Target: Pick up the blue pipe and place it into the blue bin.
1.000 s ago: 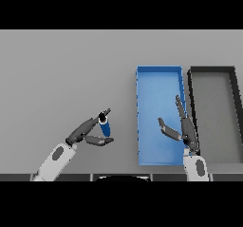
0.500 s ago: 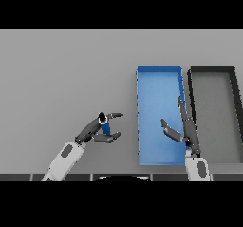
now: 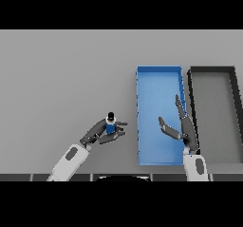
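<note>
A short blue pipe [image 3: 110, 125] with a black top is held in my left hand [image 3: 99, 132], whose fingers and thumb curl round it, just left of the blue bin [image 3: 158, 72]. The pipe stands roughly upright in the grasp. My right hand [image 3: 184, 125] hovers open over the right part of the blue bin, fingers straight and pointing away, thumb spread to the left. The blue bin's floor shows nothing inside.
A black bin [image 3: 211, 70] stands directly right of the blue bin, close to my right hand. The grey table [image 3: 61, 79] stretches wide to the left and back.
My left hand has carried the blue pipe to the right, closer to the blue bin. The right hand has stayed over the bin with little movement.
</note>
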`<act>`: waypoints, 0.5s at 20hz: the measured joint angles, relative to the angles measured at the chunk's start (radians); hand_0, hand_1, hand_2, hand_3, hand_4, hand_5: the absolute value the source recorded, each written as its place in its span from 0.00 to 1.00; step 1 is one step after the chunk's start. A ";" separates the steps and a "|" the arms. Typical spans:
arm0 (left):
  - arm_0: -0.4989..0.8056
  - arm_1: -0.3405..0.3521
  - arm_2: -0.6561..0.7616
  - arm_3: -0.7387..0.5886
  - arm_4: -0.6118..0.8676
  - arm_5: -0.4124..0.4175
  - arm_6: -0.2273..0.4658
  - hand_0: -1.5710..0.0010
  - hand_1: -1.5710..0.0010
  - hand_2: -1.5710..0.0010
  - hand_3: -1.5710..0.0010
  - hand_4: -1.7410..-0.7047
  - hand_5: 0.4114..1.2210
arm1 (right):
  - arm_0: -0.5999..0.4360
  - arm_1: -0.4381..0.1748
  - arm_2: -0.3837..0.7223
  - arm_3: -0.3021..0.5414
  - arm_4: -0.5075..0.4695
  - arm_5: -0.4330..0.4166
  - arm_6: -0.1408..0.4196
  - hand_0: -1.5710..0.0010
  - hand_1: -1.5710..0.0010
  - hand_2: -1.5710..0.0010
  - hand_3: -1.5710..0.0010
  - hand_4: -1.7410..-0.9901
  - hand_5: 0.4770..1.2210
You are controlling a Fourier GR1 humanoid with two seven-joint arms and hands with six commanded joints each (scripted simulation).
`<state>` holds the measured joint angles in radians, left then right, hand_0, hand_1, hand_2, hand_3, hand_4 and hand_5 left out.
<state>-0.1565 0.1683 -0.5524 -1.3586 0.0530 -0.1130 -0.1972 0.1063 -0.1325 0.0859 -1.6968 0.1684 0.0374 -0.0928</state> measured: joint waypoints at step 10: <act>-0.050 -0.026 0.018 -0.196 0.021 -0.016 0.038 0.01 0.01 0.01 0.01 0.27 0.99 | 0.001 -0.011 0.002 0.000 0.027 -0.012 0.002 1.00 1.00 1.00 1.00 0.74 0.22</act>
<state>-0.2068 0.1427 -0.5347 -1.5542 0.0735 -0.1286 -0.1595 0.1068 -0.1431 0.0878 -1.6973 0.1956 0.0258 -0.0907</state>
